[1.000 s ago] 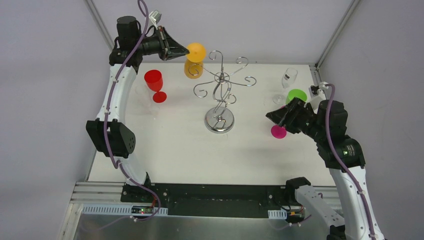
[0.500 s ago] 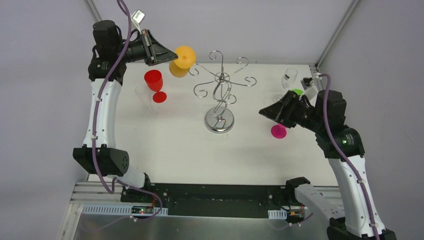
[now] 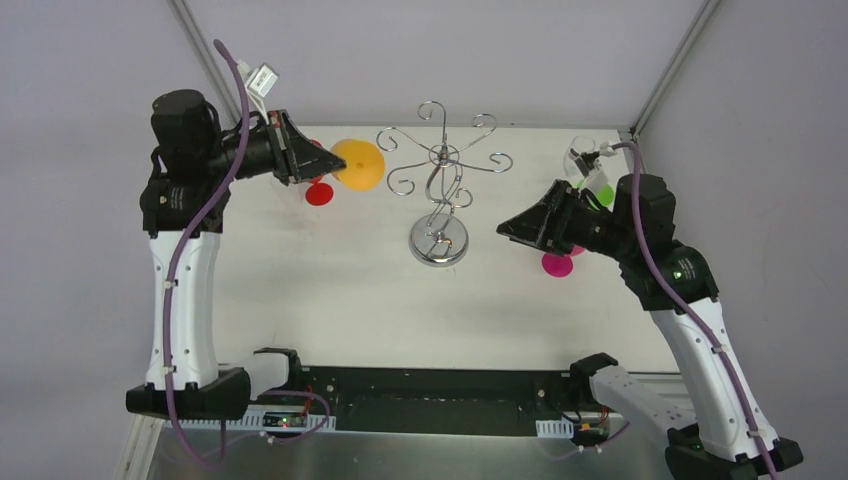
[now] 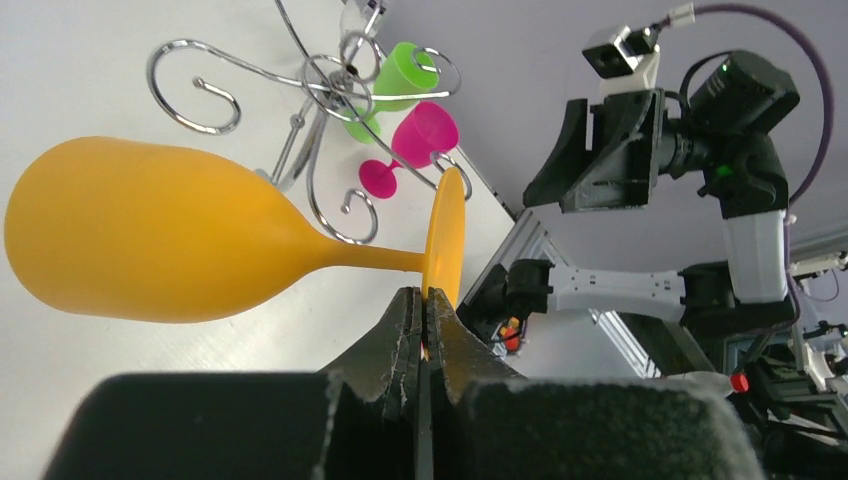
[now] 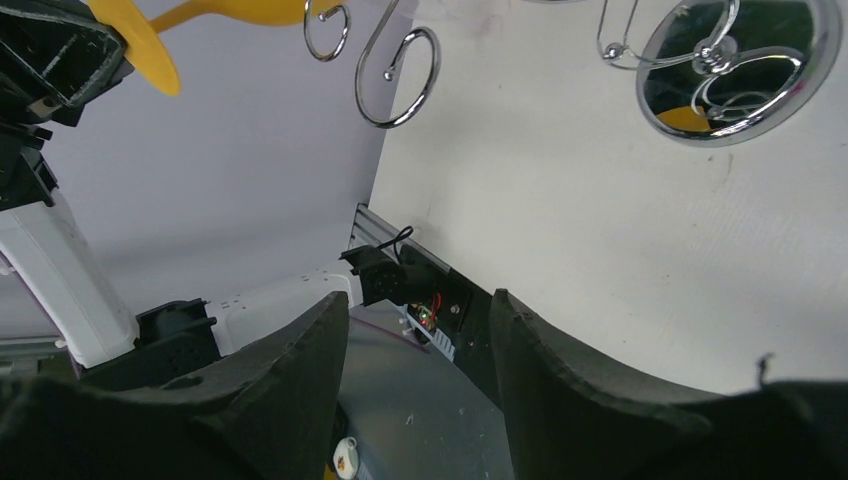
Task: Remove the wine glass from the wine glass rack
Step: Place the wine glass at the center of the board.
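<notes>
Orange plastic is what is gripped: the wine glass [image 3: 357,165] is pinched by the thin edge of its foot between the tightly closed jaws of the left gripper [image 3: 318,164]. It hangs in the air, with the bowl pointing down toward the table and apart from the curled arms of the wine glass rack [image 3: 438,243]. The lift-off is judged done, and bringing the glass to the right gripper for a handover is judged the step in hand. Since only the rim of the foot is gripped, the wrist should be turned slowly as the glass nears the right gripper. The glass should then be held steady between the right gripper's jaws. The pinch should be eased only once the right gripper has closed on the glass. Right of the rack, the right gripper [image 3: 503,229] is seen with jaws parted and nothing between them, near the pink glass [image 3: 556,264]. It is best held away from the rack.
</notes>
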Robot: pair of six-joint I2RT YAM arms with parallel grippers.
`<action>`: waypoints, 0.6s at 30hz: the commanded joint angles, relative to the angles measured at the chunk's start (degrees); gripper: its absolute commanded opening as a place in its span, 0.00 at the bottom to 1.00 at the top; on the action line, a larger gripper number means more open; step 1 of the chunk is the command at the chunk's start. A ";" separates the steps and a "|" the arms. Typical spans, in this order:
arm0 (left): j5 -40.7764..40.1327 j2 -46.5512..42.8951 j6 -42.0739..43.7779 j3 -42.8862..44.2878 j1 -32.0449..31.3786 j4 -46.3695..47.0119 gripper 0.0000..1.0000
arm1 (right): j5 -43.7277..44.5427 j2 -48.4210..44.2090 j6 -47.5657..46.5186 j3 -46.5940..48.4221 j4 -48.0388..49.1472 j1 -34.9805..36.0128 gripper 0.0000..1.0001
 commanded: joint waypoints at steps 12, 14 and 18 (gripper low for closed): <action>3.82 -19.40 8.88 -13.14 -0.67 -3.23 0.00 | 7.33 0.63 10.30 0.99 8.25 16.81 0.59; 3.24 -21.04 8.74 -14.91 -2.78 -3.27 0.00 | 8.56 0.45 12.35 0.22 9.39 19.05 0.59; 2.00 -25.06 9.57 -18.11 -5.17 -3.27 0.00 | 12.03 -0.39 16.02 -1.83 11.90 22.28 0.62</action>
